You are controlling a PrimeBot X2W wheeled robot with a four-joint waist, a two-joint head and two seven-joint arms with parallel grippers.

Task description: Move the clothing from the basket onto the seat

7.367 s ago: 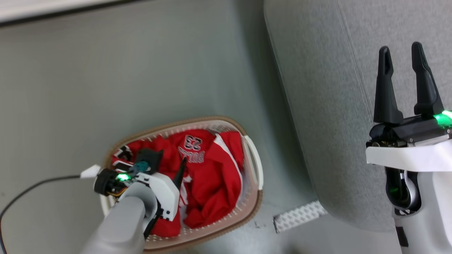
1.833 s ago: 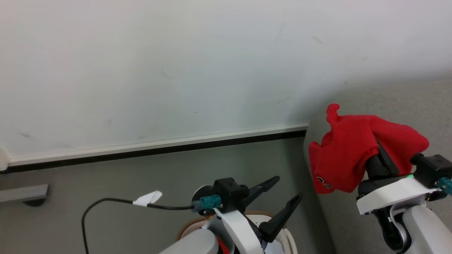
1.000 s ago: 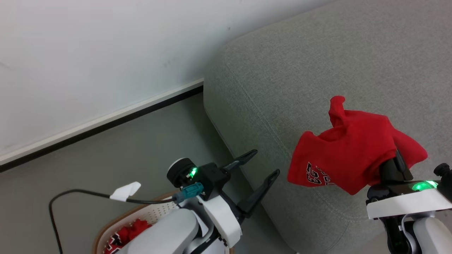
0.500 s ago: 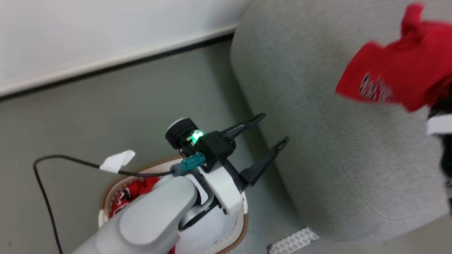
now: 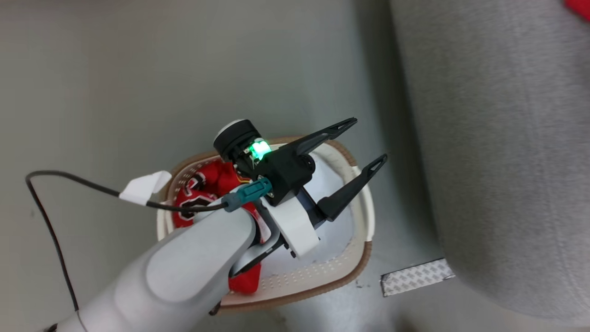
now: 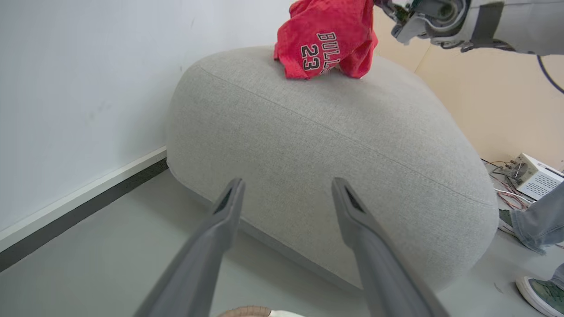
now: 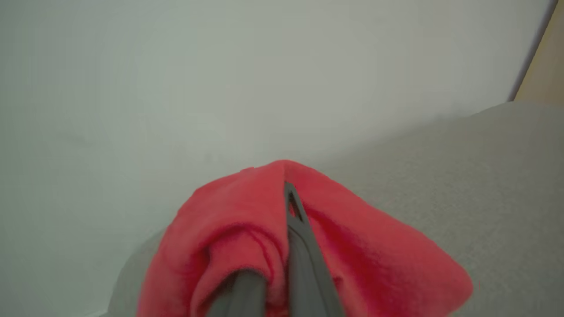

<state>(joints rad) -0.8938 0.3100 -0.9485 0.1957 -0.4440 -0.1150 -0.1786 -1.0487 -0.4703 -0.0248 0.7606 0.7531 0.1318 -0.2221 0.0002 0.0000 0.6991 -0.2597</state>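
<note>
Widely spread, left hand (image 5: pixel 369 139) hangs over basket (image 5: pixel 356 271); right hand (image 7: pixel 290 193) grips jersey (image 6: pixel 324 39) over seat (image 6: pixel 330 141).

The jersey (image 6: pixel 326 37) was bright red with black-and-white "BULLS 23" lettering. The seat (image 6: pixel 330 145) was grey woven fabric. The basket (image 5: pixel 318 271) was cream-white, perforated and brown-rimmed; the garment (image 5: pixel 220 180) in it was red with black-and-white trim. The floor strip (image 5: pixel 417 276) was silver, diamond-patterned.
</note>
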